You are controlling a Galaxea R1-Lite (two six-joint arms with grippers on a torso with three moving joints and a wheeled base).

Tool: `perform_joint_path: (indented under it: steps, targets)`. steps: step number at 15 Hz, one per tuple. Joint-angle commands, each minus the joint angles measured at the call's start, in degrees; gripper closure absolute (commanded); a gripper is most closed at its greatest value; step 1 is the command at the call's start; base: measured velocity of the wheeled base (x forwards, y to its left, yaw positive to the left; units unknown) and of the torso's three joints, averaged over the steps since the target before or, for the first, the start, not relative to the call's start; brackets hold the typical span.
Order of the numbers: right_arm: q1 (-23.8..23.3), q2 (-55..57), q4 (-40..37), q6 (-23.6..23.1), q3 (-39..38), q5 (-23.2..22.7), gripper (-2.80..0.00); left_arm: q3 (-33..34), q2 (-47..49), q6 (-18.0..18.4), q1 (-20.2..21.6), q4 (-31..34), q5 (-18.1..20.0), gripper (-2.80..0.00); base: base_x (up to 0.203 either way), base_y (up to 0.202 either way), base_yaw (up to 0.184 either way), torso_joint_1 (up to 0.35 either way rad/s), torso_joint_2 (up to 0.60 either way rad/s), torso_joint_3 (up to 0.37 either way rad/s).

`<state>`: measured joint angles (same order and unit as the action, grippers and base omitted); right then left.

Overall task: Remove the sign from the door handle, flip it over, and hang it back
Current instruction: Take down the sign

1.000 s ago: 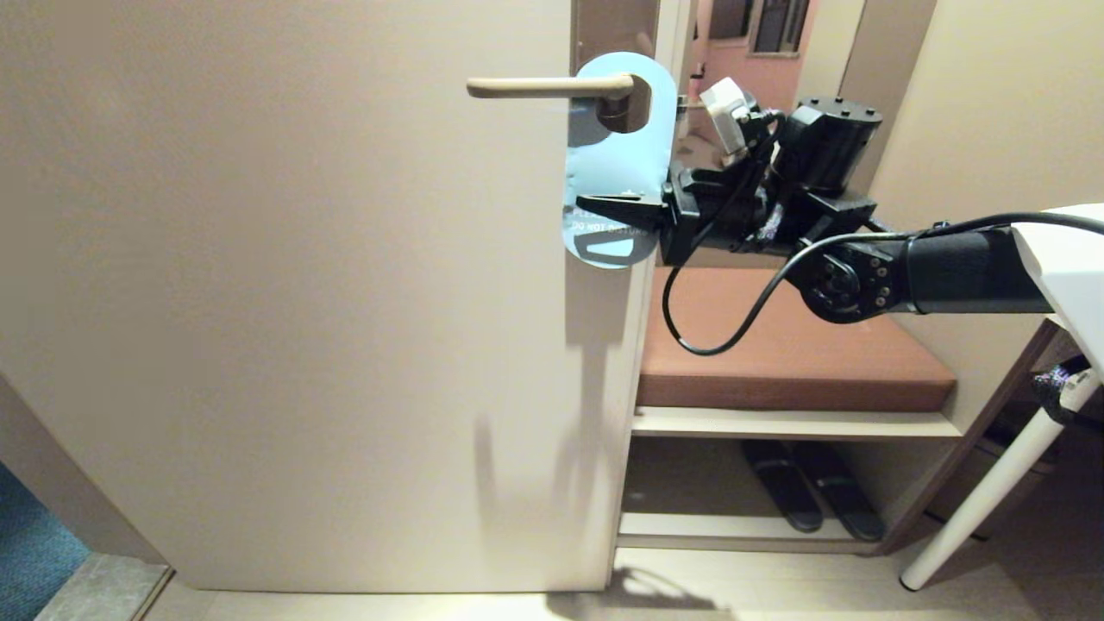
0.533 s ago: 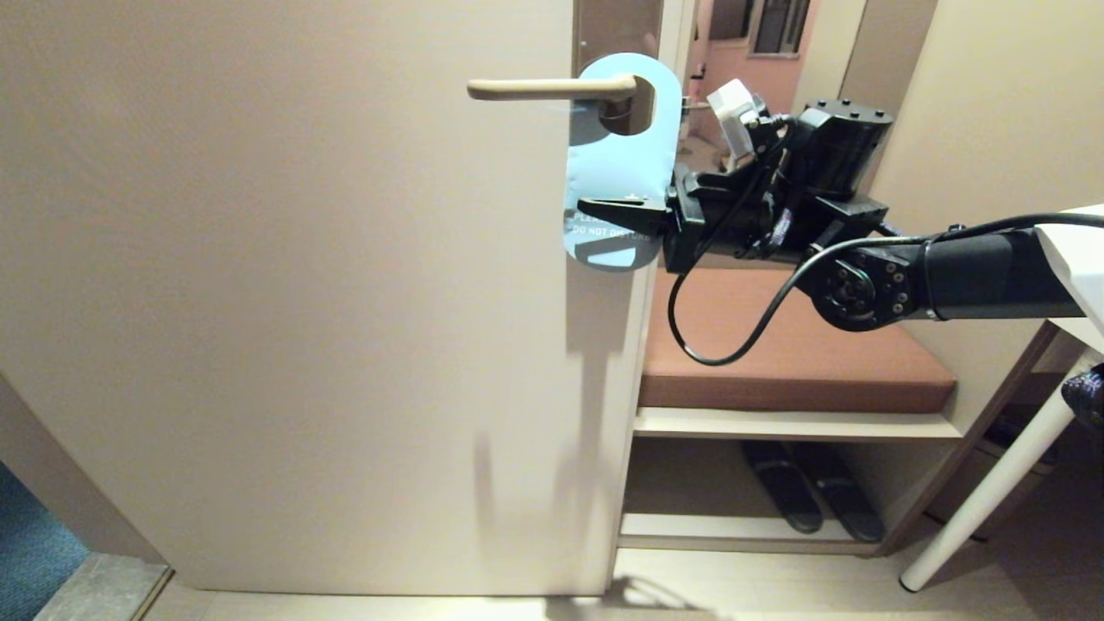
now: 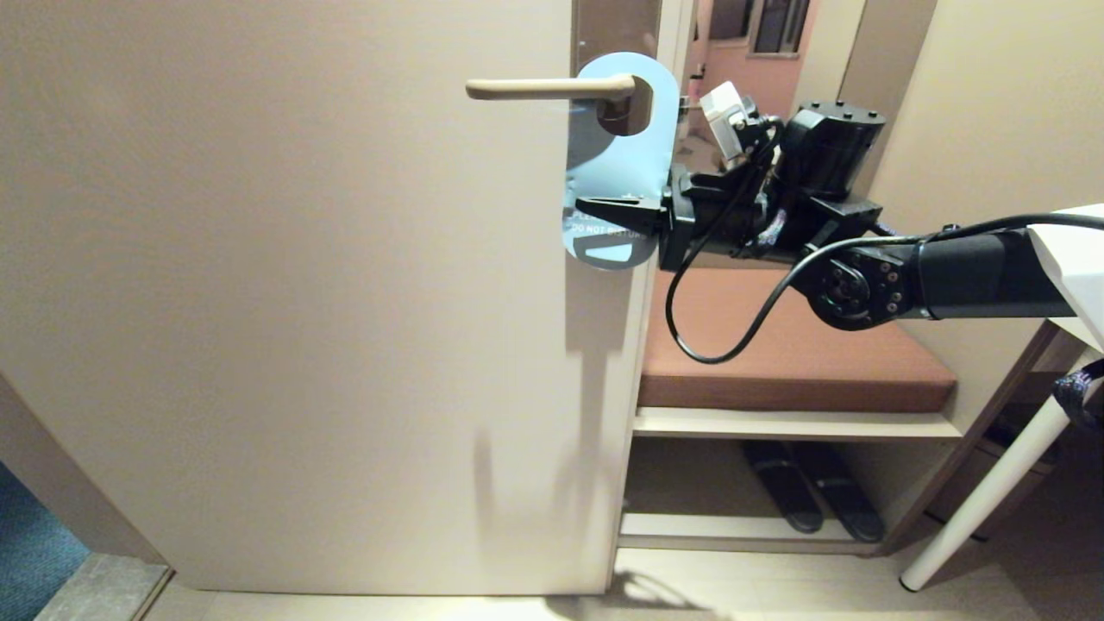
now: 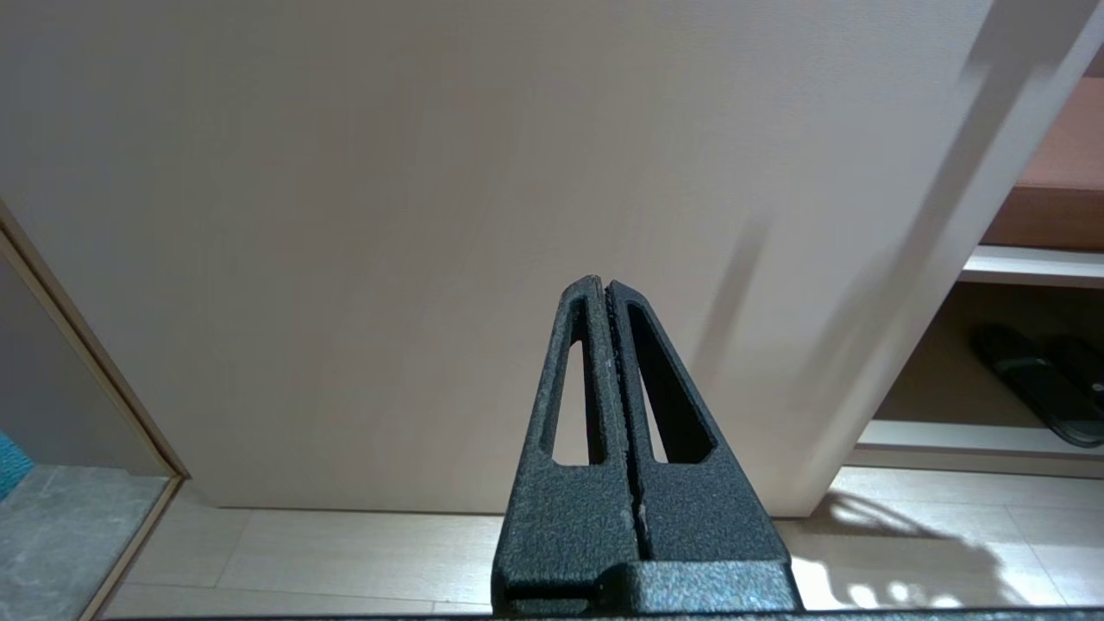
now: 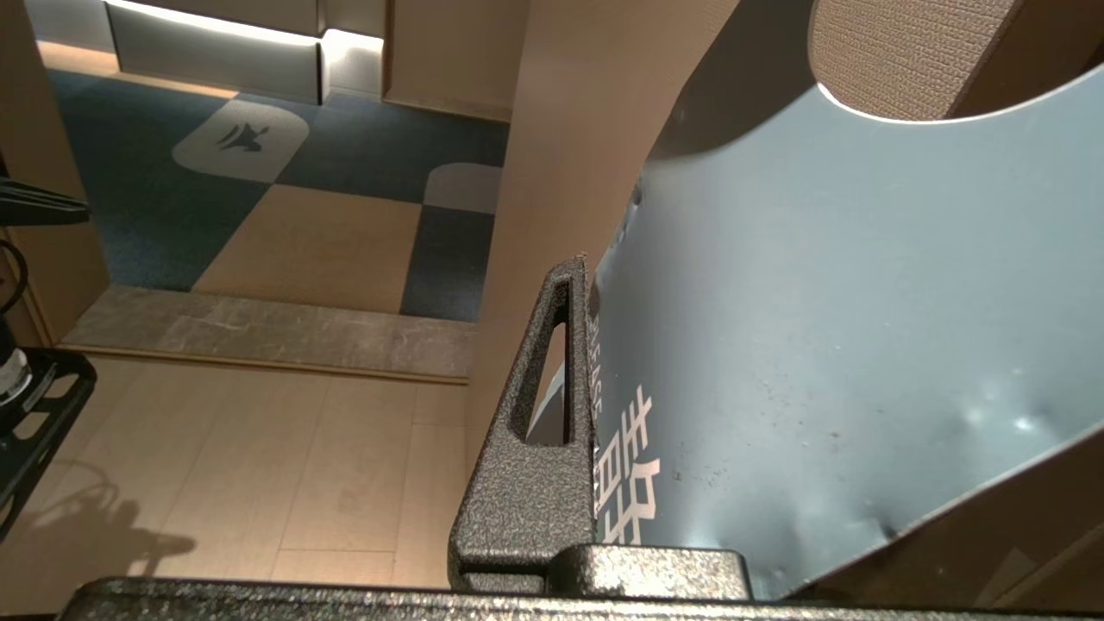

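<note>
The blue-grey sign (image 3: pixel 621 164) hangs against the door with its large hole round the knuckle of the cream door handle (image 3: pixel 543 86). My right gripper (image 3: pixel 595 211) reaches in level from the right and is shut on the sign's lower part, across the white lettering. In the right wrist view one black finger (image 5: pixel 552 388) presses the printed face of the sign (image 5: pixel 819 302); the other finger is hidden behind it. My left gripper (image 4: pixel 601 285) is shut on nothing and hangs low in front of the door's bottom part.
The beige door (image 3: pixel 302 302) fills the left of the head view. To the right of its edge stand a bench with a brown cushion (image 3: pixel 793 345), dark slippers (image 3: pixel 811 496) on the shelf beneath, and a white table leg (image 3: pixel 992 492).
The right forearm swayed slightly to the right and back. The sign stays on the handle in the same grip.
</note>
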<state>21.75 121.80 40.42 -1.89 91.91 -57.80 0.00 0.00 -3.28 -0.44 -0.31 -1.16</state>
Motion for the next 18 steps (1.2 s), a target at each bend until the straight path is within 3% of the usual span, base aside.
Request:
perform_joint_path:
  steps: [1, 18]
  targets:
    - [0.05, 0.37, 0.36, -0.04, 0.2, -0.12, 0.0, 0.0, 0.0, -0.06, 0.0, -0.04, -0.07, 0.0, 0.0, 0.0, 0.0, 0.0, 0.0, 0.0]
    - [0.13, 1.42, -3.15, -0.12, 5.9, 2.04, 0.0, 0.0, 0.0, -0.06, 0.0, -0.04, -0.07, 0.0, 0.0, 0.0, 0.0, 0.0, 0.0, 0.0]
